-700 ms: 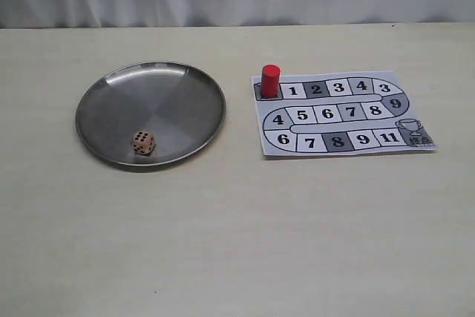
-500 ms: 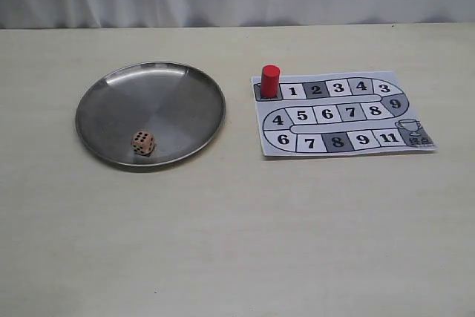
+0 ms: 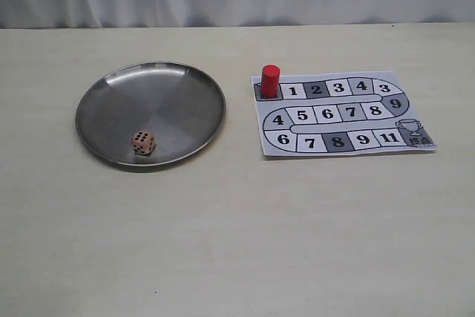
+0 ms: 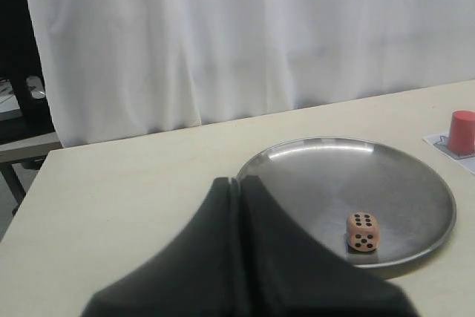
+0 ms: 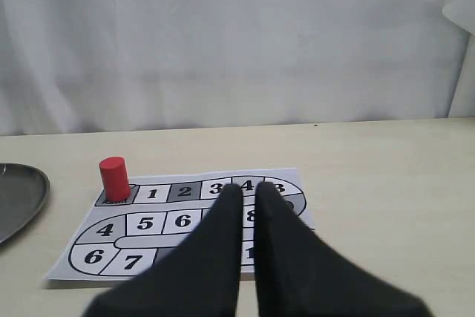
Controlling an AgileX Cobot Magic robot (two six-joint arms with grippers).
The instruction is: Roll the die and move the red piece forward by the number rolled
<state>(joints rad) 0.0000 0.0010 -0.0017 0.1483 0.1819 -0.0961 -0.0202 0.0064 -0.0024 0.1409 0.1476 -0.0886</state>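
Die [image 3: 143, 142] lying near front rim of steel plate [image 3: 148, 64], left on worktop [image 3: 237, 235], red piece [image 3: 270, 81] upright on far-left start square of numbered board [image 3: 260, 137], left hand [image 4: 237, 182] and right hand [image 5: 247, 189] both clenched, empty.

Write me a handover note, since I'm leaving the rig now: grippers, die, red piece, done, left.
Left gripper: shut, empty, short of the metal plate.
Right gripper: shut but for a slit, empty, facing the board.
Die: in the plate near its rim; top face six.
Red piece: upright on the grey start square beside 1.
Done: piece not advanced yet.
Left: roll the die, read it, advance the piece.
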